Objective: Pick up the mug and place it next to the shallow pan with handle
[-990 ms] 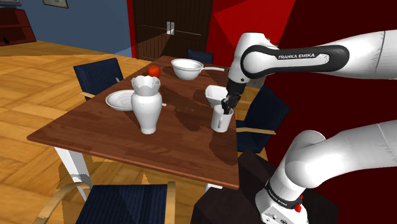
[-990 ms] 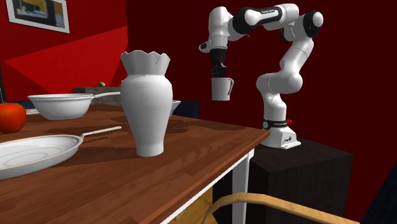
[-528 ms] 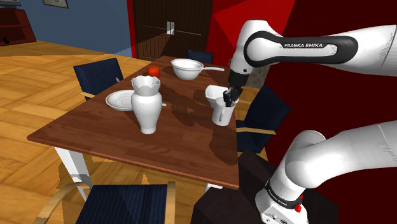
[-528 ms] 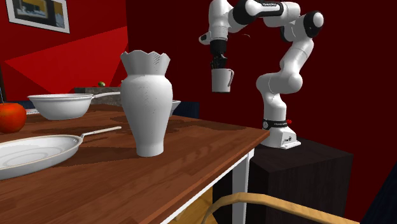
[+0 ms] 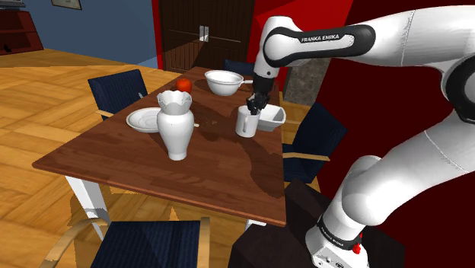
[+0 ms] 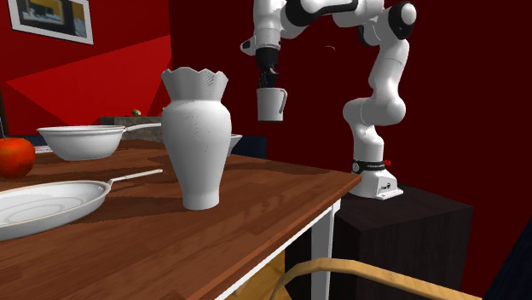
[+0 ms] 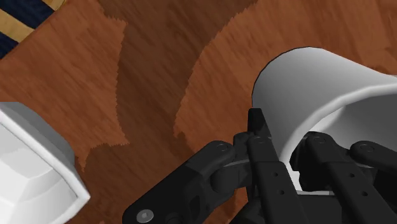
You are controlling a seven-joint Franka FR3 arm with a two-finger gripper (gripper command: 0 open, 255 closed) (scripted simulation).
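A white mug [image 5: 246,122] hangs in the air over the wooden table [image 5: 114,164], beside a square white bowl [image 5: 269,116]. My black gripper [image 5: 256,101] is shut on the mug's rim from above. In the wrist view the gripper [image 7: 283,132] pinches the mug [image 7: 318,83] wall, one finger [image 7: 256,127] outside and the other inside. The second exterior view has the mug [image 6: 272,102] under the gripper [image 6: 267,83], well above the tabletop. The shallow pan with handle [image 5: 143,119] lies beyond the vase at the shoulder view's left; it is in the near left [image 6: 43,209] of the second exterior view.
A tall white vase [image 5: 176,126] stands between mug and shallow pan. A deeper white pan [image 5: 224,81] and a red fruit [image 5: 184,84] sit at the table's far end. Dark blue chairs [image 5: 118,91] stand around the table. The square bowl [image 7: 32,172] lies below the hand.
The arm has carried the mug up and toward the shoulder view's left, from the table's edge near the stand to a spot over the table beside the square bowl. The grip is unchanged.
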